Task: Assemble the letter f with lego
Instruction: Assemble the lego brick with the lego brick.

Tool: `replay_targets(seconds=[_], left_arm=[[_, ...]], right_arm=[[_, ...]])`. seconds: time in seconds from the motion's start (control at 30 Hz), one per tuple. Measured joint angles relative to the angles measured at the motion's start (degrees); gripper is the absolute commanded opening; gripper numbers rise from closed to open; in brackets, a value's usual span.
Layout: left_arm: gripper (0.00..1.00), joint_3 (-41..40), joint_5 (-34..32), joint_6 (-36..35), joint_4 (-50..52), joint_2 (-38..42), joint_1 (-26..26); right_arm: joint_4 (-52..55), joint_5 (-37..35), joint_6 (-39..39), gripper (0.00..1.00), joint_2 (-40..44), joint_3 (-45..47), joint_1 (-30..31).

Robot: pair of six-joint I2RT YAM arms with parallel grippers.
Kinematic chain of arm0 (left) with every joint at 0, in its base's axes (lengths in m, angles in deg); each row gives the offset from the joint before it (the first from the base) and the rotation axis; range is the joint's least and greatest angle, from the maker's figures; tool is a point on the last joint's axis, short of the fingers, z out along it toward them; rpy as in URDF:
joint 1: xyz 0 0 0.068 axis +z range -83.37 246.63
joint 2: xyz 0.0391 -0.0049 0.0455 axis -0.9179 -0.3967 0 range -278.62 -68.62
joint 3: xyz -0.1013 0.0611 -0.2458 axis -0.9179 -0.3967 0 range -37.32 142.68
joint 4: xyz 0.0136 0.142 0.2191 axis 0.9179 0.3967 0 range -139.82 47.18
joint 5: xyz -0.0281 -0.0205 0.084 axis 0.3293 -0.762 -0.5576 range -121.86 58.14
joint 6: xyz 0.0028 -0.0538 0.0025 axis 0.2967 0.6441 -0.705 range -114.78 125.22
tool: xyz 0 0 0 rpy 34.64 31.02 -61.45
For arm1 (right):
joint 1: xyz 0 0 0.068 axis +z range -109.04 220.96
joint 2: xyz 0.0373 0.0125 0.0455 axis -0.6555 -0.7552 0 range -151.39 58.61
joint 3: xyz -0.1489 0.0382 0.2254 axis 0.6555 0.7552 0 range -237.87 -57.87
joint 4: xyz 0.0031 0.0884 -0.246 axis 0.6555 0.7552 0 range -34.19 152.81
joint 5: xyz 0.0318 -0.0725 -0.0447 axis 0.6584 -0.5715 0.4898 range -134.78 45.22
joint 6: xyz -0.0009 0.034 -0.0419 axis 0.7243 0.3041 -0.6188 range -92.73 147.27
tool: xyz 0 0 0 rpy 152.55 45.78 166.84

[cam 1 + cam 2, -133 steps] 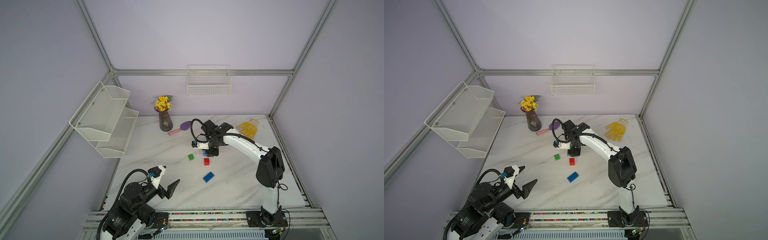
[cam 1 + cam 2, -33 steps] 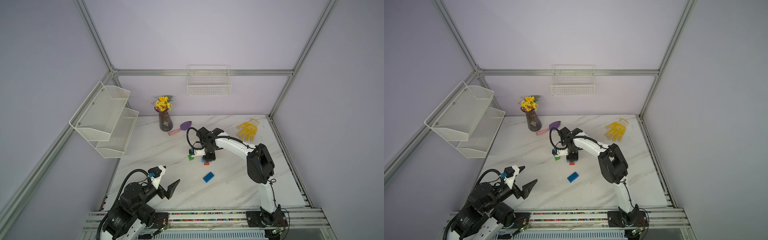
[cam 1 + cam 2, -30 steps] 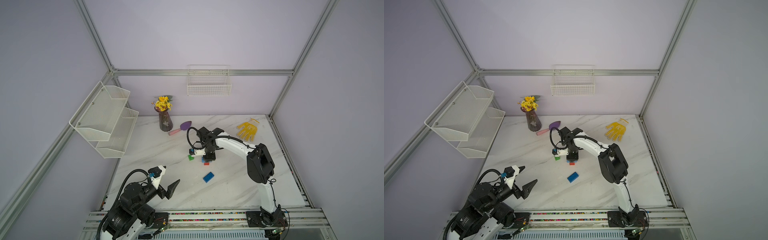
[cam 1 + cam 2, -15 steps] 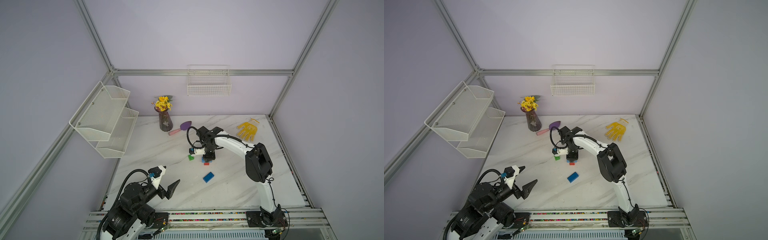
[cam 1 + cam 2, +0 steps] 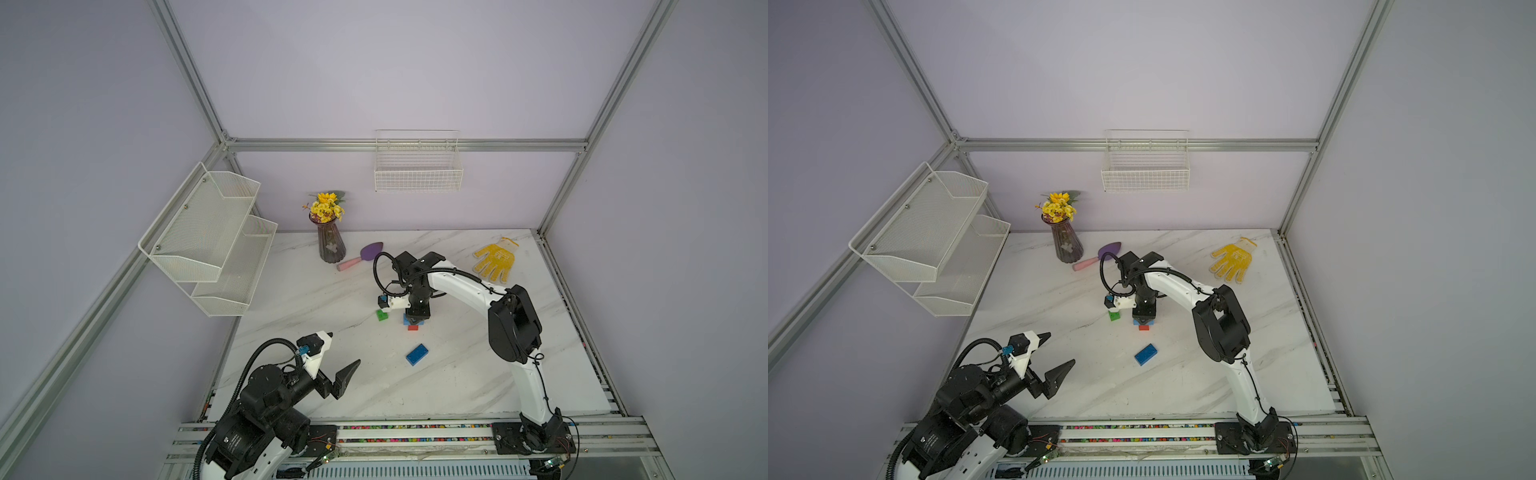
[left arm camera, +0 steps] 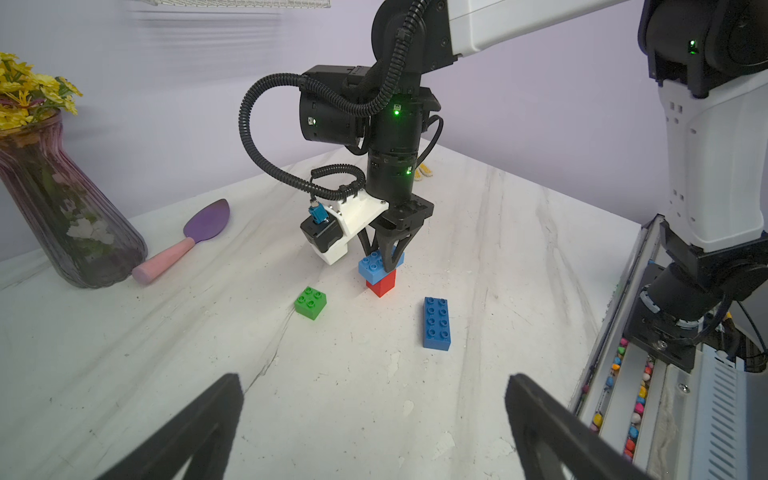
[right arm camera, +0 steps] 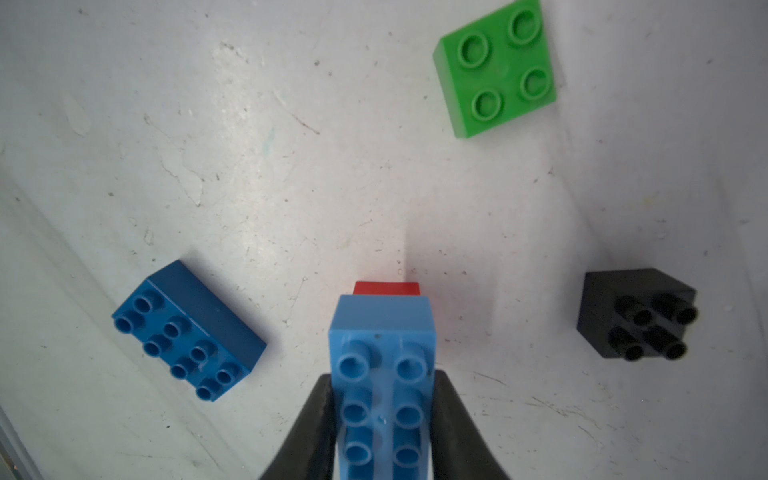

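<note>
While clamped across the width of the light blue brick, the right gripper sets it on the red brick mid-bench, long axis jutting both sides. Green brick just beside, toward the left edge; right arm nearer. Left gripper gapes empty.

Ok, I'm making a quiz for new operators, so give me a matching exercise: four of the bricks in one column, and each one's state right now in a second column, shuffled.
Bricks:
1. light blue brick
2. red brick
3. black brick
4. green brick

States:
A. on the table, studs up, hidden from the top views by the right arm
B. flat on the table, studs up, touching nothing
C. clamped in the right gripper
D. under another brick

Pairs: 1-C, 2-D, 3-A, 4-B
</note>
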Motion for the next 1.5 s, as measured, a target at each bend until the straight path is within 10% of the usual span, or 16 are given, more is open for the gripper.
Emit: replay_targets(seconds=[0.6, 1.5], left_arm=[[1.00, 0.00, 0.11, 0.00, -0.02, -0.31, 0.00], [1.00, 0.00, 0.09, 0.00, -0.02, -0.59, 0.00]], right_arm=[[-2.12, -2.23, 1.86, 0.03, 2.71, 3.28, 1.66], [-1.75, -0.85, 7.28, 0.42, 2.84, 3.21, 2.34]])
